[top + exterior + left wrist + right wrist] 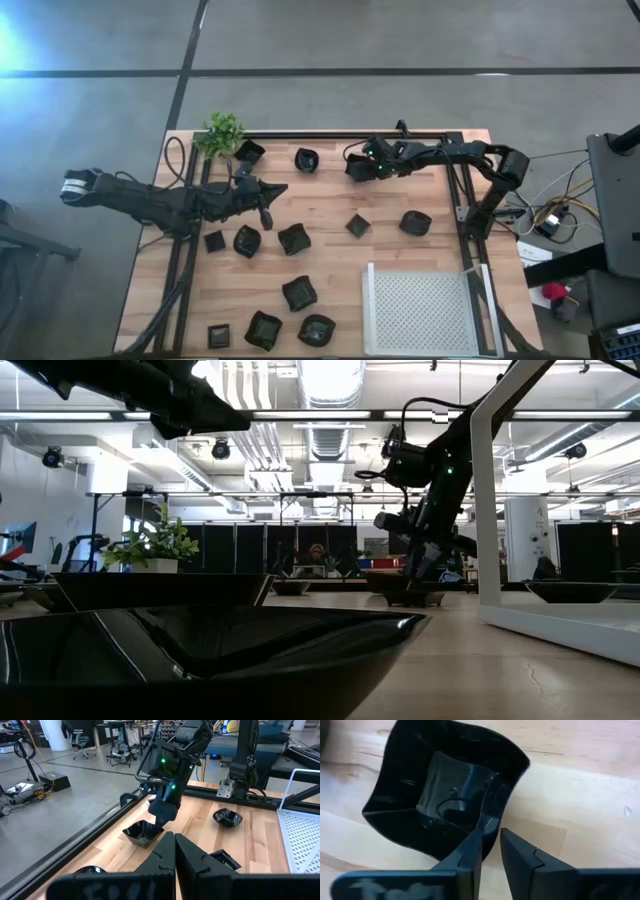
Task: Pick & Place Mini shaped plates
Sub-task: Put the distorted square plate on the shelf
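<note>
One wavy black plate (445,795) sits at the table's (330,262) far edge, its rim caught between the right claw's (492,852) narrowed fingers, one inside the dish, one outside; about a dozen more plates lie scattered across the wood; the left claw (174,851), shut and empty, hovers left of centre; a white tray (425,310) sits near right.

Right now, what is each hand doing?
Left hand: shut, holding nothing, raised over the table's left side.
Right hand: closing over the rim of a black mini plate near the table's far edge; a firm grip cannot be told.
</note>
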### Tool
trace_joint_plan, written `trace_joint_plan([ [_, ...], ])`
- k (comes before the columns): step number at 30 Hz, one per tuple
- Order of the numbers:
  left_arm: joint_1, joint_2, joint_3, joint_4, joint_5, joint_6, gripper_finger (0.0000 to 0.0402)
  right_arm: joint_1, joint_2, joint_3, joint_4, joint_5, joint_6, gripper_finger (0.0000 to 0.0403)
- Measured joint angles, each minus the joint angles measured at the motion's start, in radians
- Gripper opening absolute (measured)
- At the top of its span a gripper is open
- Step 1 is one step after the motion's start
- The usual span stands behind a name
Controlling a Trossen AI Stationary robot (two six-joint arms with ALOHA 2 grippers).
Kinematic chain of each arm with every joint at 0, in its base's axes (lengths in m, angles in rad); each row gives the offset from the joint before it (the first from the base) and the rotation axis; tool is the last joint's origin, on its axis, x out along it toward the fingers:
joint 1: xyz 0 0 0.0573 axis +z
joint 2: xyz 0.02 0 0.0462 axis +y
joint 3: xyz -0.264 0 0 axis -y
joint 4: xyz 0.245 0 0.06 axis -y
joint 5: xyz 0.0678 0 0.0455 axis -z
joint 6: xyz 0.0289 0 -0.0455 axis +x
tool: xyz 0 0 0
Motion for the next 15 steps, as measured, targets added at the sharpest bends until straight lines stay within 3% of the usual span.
trace_joint_plan([
  [7, 0.0, 0.0, 0.0, 0.0, 0.0, 0.0, 0.0, 0.001, 0.0, 0.0, 0.003, 0.0, -0.022, 0.0015],
  [15, 0.0, 0.0, 0.0, 0.0, 0.001, 0.001, 0.0, 0.001, -0.01, 0.001, -0.001, 0.035, -0.055, 0.0008],
])
